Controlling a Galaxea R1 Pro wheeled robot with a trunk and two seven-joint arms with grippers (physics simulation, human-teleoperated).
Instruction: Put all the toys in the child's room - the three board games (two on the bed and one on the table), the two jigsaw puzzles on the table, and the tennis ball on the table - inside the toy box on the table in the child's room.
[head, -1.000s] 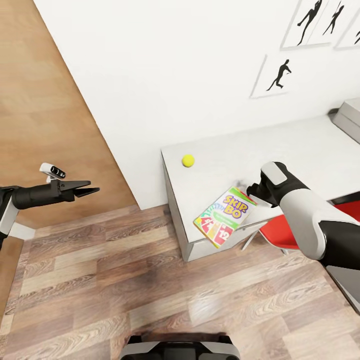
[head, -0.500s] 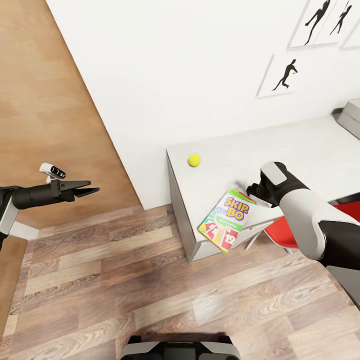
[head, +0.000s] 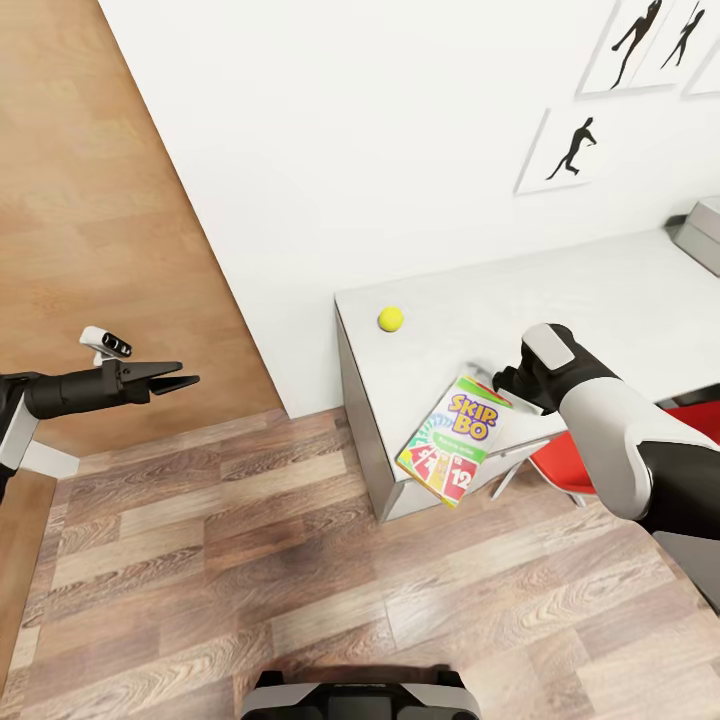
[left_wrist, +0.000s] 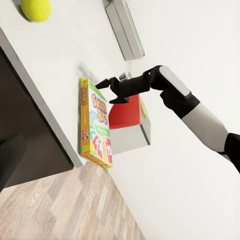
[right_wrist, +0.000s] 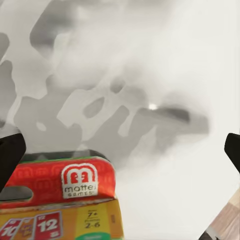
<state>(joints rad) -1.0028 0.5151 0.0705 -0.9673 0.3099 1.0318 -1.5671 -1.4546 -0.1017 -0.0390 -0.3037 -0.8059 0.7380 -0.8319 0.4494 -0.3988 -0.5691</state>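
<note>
The right gripper (head: 497, 381) stands open at the top edge of the SKIP-BO box (head: 451, 438), which rests on the table with its lower end jutting over the front edge and above the floor (head: 300, 560). In the left wrist view, the dark fingers (left_wrist: 107, 84) stand open at the box's upper corner; in the right wrist view, the box's red end (right_wrist: 60, 182) sits between the jaws, close to the camera. The left gripper (head: 182, 379) hovers far out to the side over the floor, empty, its fingers only slightly apart.

There is no hold yet. The carry likely wants a slow, level swing across the tabletop, keeping the box low enough that a slip lands it on the table rather than the floor.

The ball (head: 390, 318) lies on the table beyond the right gripper, toward the wall. The toy box (head: 700, 232) sits far along the table from the gripper, at the frame's edge; whether it holds anything cannot be told.
</note>
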